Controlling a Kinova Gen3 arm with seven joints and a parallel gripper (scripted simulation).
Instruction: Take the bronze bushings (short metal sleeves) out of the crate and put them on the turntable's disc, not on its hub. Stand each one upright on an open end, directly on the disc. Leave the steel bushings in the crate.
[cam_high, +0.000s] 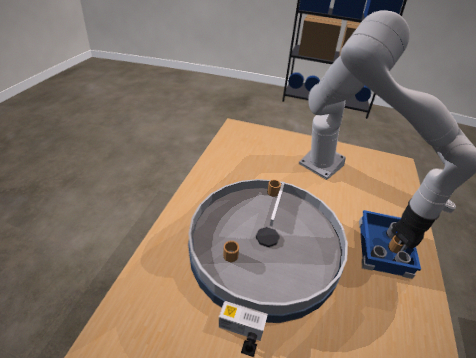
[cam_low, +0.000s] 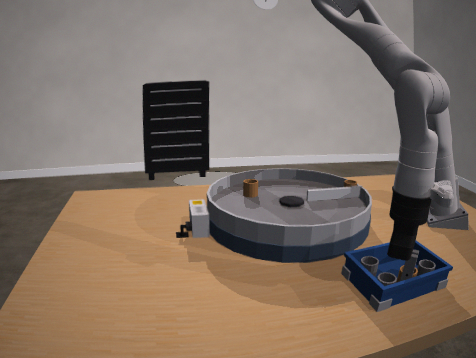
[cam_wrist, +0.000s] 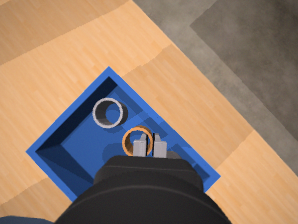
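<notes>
The blue crate (cam_high: 387, 249) stands at the table's right edge and holds steel bushings (cam_high: 380, 251) and one bronze bushing (cam_high: 396, 243). My gripper (cam_wrist: 150, 140) (cam_low: 408, 272) reaches down into the crate and is shut on the wall of that bronze bushing (cam_wrist: 136, 141), one finger inside its bore and one outside; it stands upright in the crate. Another steel bushing (cam_wrist: 108, 113) shows in the wrist view. Two bronze bushings stand upright on the turntable's grey disc (cam_high: 267, 239): one at the far rim (cam_high: 274, 188), one front left of the hub (cam_high: 231, 250). The black hub (cam_high: 267, 236) is bare.
A white bar (cam_high: 276, 204) runs from the hub toward the turntable's far rim. A raised rim surrounds the disc. A white control box (cam_high: 242, 318) sits at the turntable's front. The arm's base (cam_high: 323, 162) stands at the table's back. A shelf (cam_high: 330, 45) stands behind.
</notes>
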